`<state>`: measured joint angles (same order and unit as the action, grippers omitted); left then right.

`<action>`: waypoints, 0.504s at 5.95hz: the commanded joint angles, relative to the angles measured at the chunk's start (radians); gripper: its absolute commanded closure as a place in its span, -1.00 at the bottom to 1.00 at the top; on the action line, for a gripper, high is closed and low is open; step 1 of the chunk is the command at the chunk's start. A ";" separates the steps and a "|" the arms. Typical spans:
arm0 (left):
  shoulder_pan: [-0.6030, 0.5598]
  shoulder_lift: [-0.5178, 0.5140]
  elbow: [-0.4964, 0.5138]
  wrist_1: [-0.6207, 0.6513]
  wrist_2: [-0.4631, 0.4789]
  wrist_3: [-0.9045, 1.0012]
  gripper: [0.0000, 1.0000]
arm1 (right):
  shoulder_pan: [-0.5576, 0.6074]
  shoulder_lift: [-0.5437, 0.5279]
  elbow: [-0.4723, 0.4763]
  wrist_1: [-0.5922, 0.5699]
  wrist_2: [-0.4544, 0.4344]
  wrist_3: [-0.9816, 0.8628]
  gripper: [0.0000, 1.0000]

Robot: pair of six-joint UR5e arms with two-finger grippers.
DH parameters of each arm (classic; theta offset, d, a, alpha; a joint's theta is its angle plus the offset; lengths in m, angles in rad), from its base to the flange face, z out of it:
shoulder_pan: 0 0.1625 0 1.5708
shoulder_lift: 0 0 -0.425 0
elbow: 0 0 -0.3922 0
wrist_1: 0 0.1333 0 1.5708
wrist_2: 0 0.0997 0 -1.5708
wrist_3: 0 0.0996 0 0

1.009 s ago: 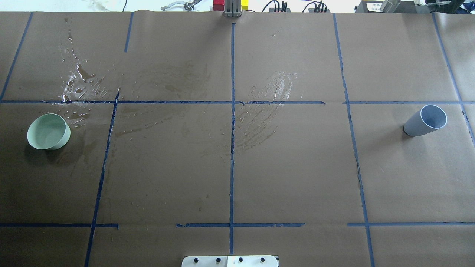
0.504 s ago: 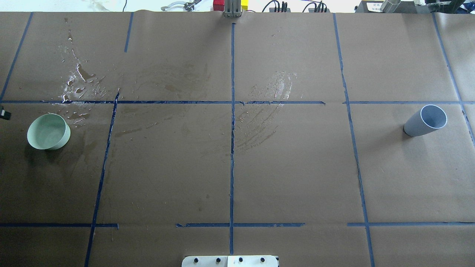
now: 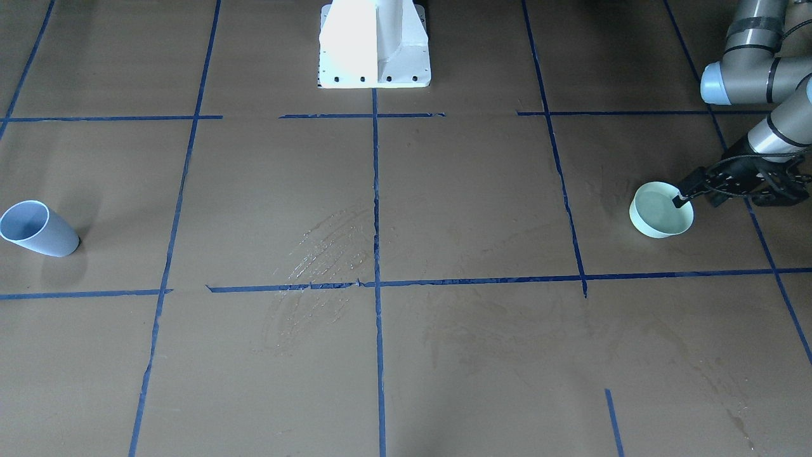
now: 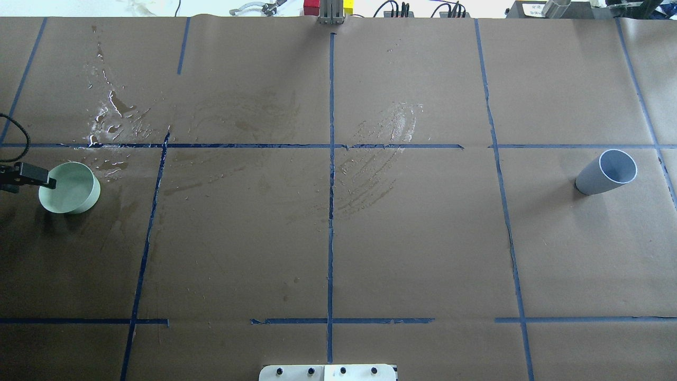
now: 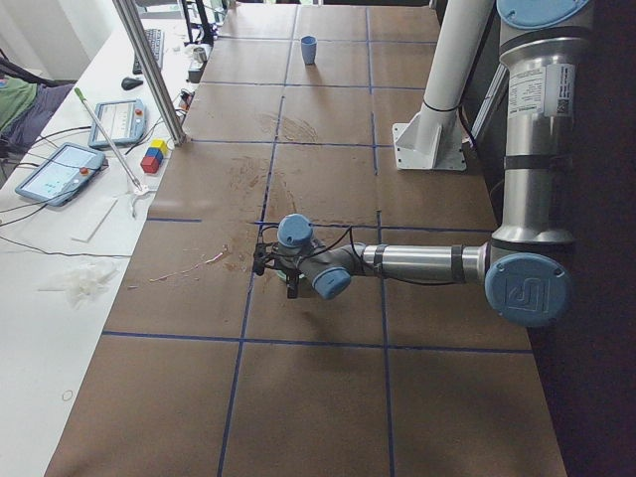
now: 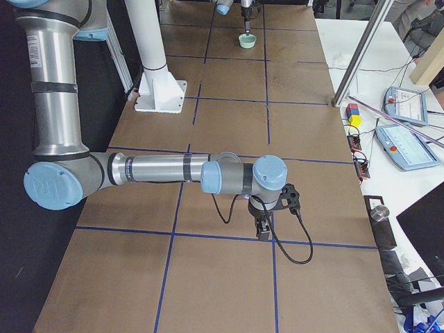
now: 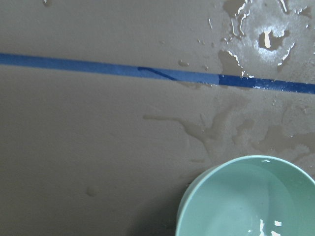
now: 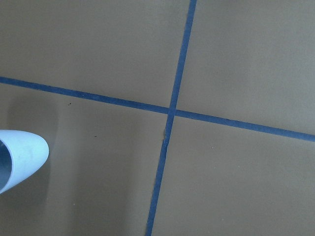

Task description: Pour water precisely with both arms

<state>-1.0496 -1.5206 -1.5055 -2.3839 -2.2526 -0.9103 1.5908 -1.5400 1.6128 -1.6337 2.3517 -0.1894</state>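
A mint-green bowl (image 4: 71, 189) (image 3: 660, 214) stands at the table's left end. The left wrist view shows clear water (image 7: 261, 216) glinting inside it. My left gripper (image 4: 46, 182) (image 3: 680, 200) comes in low from the edge, its tip over the bowl's near rim. Its jaws are open. A blue-grey cup (image 4: 605, 173) (image 3: 38, 230) stands upright at the right end, and the right wrist view catches only part of it. My right gripper (image 6: 263, 229) hangs well above the paper, seen only from the side, state unclear.
Brown paper with blue tape lines (image 4: 331, 159) covers the table. Wet puddles (image 4: 113, 116) lie beyond the bowl, and streak marks (image 4: 381, 153) sit mid-table. The white pedestal (image 3: 374, 44) stands at the robot's side. Coloured blocks (image 4: 312, 6), cables and tablets (image 5: 60, 169) lie past the far edge.
My left gripper has come in from the view's left edge and moved right to the bowl's rim. The bowl and the cup have not moved.
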 commanded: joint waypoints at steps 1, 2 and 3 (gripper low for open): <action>0.008 -0.007 0.010 -0.003 0.002 -0.015 0.43 | 0.000 0.000 0.001 0.000 0.000 -0.001 -1.00; 0.008 -0.010 0.010 -0.001 -0.004 -0.013 0.88 | 0.000 0.000 0.001 0.000 0.000 -0.001 -1.00; 0.008 -0.010 0.010 -0.001 -0.005 -0.013 0.98 | 0.000 0.000 0.001 0.000 0.000 -0.002 -1.00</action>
<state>-1.0419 -1.5297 -1.4963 -2.3858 -2.2555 -0.9235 1.5908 -1.5401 1.6137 -1.6337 2.3516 -0.1907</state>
